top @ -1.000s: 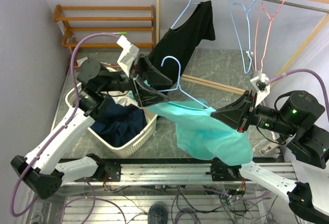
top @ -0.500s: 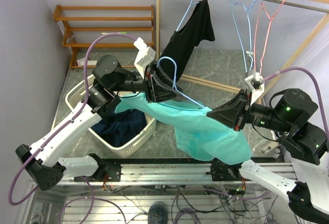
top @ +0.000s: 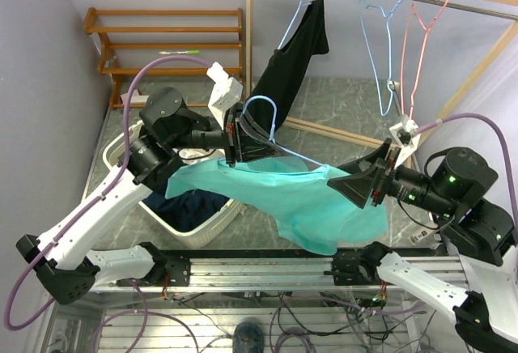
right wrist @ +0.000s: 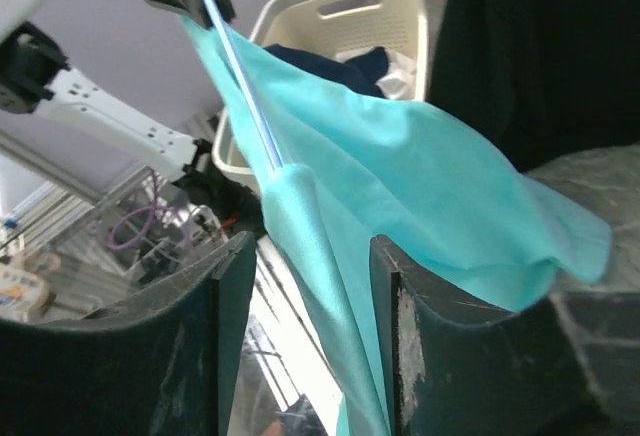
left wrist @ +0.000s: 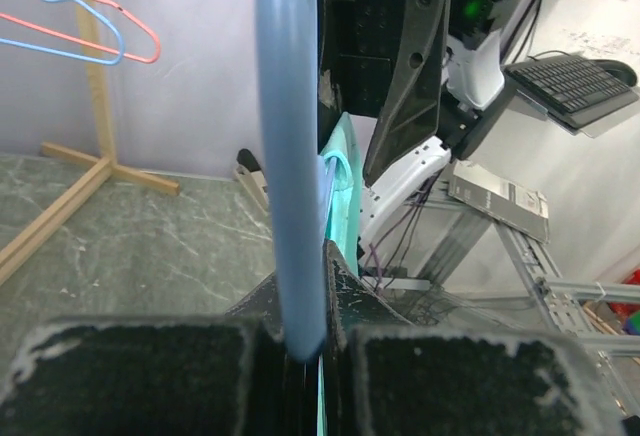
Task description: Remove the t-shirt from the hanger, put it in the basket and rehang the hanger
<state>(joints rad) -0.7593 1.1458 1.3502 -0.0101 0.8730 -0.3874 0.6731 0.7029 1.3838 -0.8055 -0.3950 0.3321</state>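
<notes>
Right now I see the shirt (top: 291, 195) stretched in mid-air, its long axis running left to right from above the basket (top: 212, 222) to my right gripper (top: 360, 185), hem drooping. The hanger (top: 277, 122) follows that line, hook at the left end. My left gripper (left wrist: 300, 341) clamps the hanger's wire. The right fingers (right wrist: 225, 346) straddle a shirt fold; they do not pinch it.
</notes>
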